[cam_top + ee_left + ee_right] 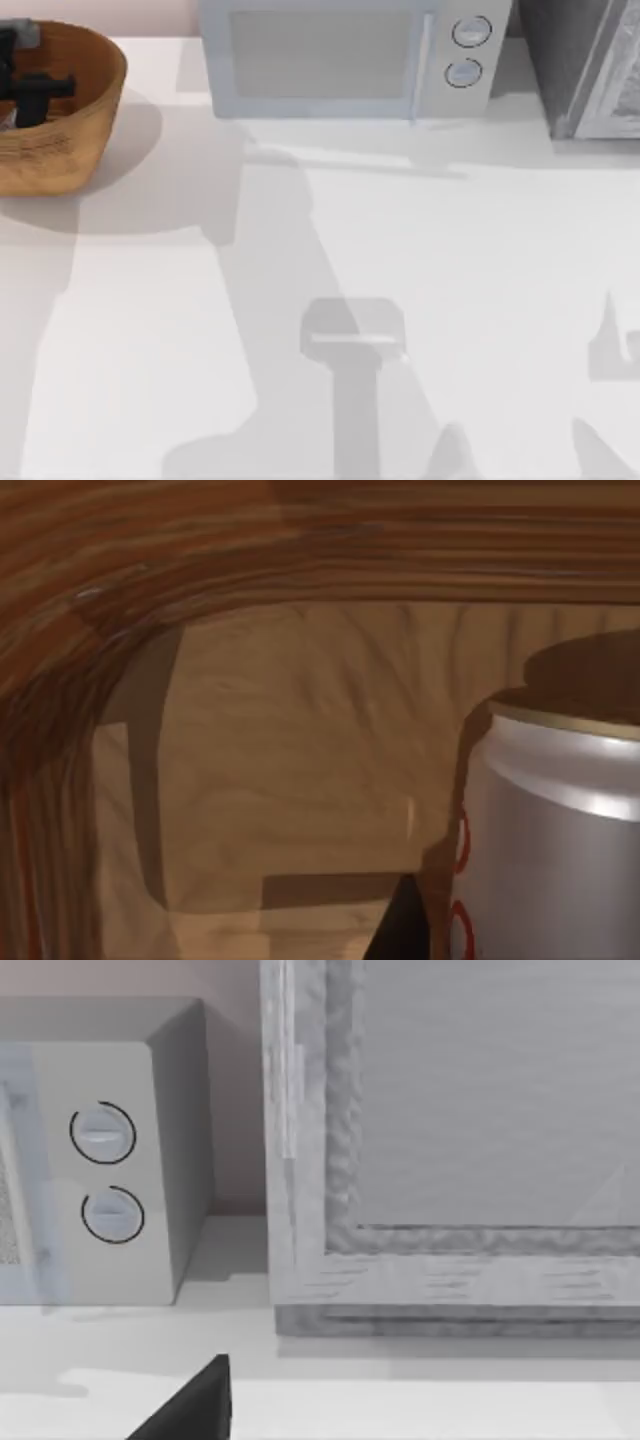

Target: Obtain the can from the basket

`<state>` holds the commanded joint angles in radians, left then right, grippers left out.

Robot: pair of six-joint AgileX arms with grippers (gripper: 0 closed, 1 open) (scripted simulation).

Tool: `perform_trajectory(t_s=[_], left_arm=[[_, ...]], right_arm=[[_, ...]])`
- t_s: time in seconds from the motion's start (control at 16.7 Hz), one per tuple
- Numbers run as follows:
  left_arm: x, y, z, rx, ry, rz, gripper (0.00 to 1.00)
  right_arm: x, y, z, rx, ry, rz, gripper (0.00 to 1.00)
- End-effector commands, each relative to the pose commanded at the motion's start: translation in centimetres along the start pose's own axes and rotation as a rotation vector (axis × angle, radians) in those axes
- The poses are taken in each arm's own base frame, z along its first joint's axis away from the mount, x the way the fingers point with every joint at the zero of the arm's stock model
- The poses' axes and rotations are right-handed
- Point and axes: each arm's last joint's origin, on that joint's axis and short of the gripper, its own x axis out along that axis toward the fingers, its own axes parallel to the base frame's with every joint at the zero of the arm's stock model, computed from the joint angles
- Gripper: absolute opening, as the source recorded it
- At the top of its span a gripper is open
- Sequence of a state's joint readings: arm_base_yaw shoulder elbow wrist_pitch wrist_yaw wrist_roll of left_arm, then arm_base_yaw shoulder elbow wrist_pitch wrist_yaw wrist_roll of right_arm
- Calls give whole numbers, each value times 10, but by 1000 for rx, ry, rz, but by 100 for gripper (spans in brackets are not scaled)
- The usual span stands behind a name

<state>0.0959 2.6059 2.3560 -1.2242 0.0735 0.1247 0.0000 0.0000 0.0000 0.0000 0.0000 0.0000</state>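
My left gripper (pixel 30 90) is down inside the basket (pixel 95 110) right beside the can (pixel 550 820); I cannot tell its grip, so next I close on the can and lift.

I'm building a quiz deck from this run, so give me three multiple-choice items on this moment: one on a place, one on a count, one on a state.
1. Where on the table does the basket stand, by the top view?
A. back left corner
B. front right corner
C. the middle

2. How many round knobs does the microwave carry?
A. one
B. two
C. four

3. How does the can stand?
A. upright on the basket's floor
B. lying on the bare table
C. on top of the microwave

Answers: 1 A, the wooden bowl sits at the top view's upper left, with the left gripper down inside it. 2 B, two knobs sit one above the other on its panel. 3 A, the left wrist view shows its tan top upward and wooden wall around it.
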Motion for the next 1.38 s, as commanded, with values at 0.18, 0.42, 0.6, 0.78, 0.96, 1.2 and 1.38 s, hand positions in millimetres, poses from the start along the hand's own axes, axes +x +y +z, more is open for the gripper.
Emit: perform_trajectory(t_s=[0.18, 0.42, 0.6, 0.78, 0.96, 1.2, 1.38], left_arm=[[0, 0, 0, 0, 0, 0, 2], [0, 0, 0, 0, 0, 0, 0], [0, 0, 0, 0, 0, 0, 0], [-21, 2, -5, -20, -18, 11, 0], [-33, -2, -9, -14, -43, 14, 0], [-77, -13, -33, -6, -140, 27, 0], [-126, -25, -71, 1, -274, 43, 0]], right_arm=[[0, 0, 0, 0, 0, 0, 100], [0, 0, 0, 0, 0, 0, 100], [0, 0, 0, 0, 0, 0, 100], [0, 0, 0, 0, 0, 0, 100], [0, 0, 0, 0, 0, 0, 100], [0, 0, 0, 0, 0, 0, 100], [0, 0, 0, 0, 0, 0, 100]])
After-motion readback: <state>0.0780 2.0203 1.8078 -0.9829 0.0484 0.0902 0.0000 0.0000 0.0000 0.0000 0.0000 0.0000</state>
